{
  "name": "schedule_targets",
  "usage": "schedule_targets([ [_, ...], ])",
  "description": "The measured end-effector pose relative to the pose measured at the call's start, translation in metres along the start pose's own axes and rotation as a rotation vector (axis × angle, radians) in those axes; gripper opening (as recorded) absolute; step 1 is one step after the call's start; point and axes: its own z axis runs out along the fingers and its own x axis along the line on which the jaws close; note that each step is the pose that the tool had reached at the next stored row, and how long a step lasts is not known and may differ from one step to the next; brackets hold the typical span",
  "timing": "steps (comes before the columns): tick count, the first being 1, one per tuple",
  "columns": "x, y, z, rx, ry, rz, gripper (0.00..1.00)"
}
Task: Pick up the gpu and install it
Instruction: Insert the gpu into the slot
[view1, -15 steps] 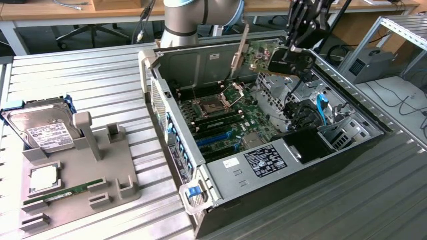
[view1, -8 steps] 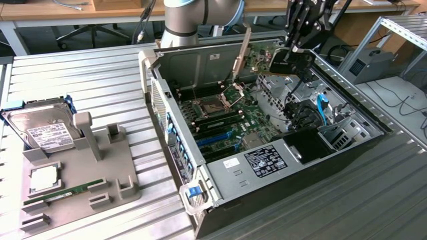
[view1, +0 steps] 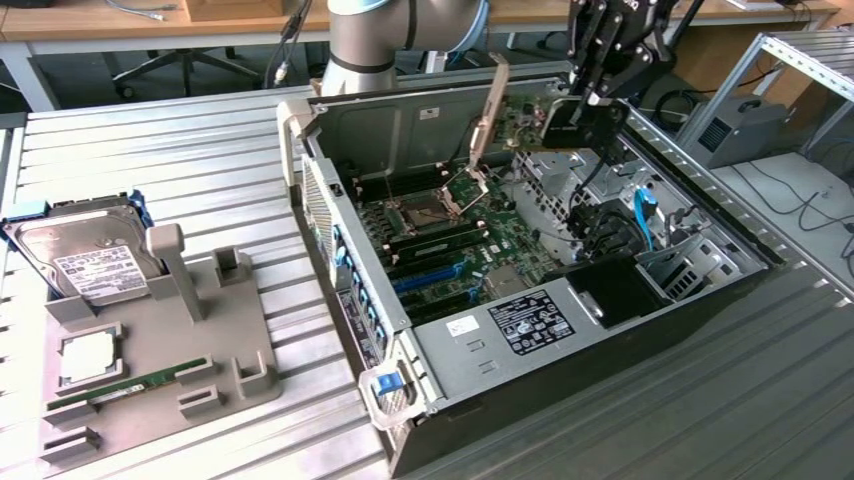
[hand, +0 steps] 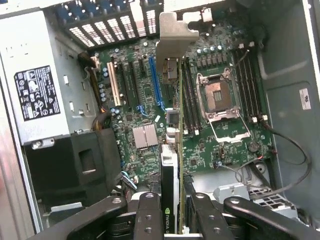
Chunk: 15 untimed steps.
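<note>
The gpu (view1: 531, 135) hangs edge-down above the open computer case (view1: 721, 270), over the far end of the motherboard (view1: 447, 250). Its silver bracket (view1: 494, 105) points toward the case's rear wall. My gripper (view1: 577, 122) is shut on the card's other end. In the wrist view the gpu (hand: 170, 165) runs edge-on between my two black fingers (hand: 149, 215), and my gripper (hand: 175, 222) clamps its sides. The bracket (hand: 175, 30) sits to one side of the rear slot openings. The card hovers just beside the blue expansion slot (hand: 156, 85), clear of the board.
A grey fixture (view1: 200, 330) at the exterior view's left holds a silver hard drive (view1: 80, 255), a processor chip (view1: 87, 358) and a green memory stick (view1: 127, 385). Inside the case are the open processor socket (hand: 217, 97), the power supply (view1: 534, 320) and loose cables (hand: 295, 150).
</note>
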Motion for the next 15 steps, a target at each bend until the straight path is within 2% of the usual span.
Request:
schedule_targets([
  [3,0.0000,0.0000,0.0000,0.0014,0.0017,-0.045,0.27],
  [9,0.0000,0.0000,0.0000,0.0020,0.0015,-0.055,0.27],
  [12,0.0001,0.0006,0.0006,0.0057,-0.0086,-0.059,0.27],
  [15,0.0002,0.0013,0.0014,0.0085,-0.0248,-0.060,0.27],
])
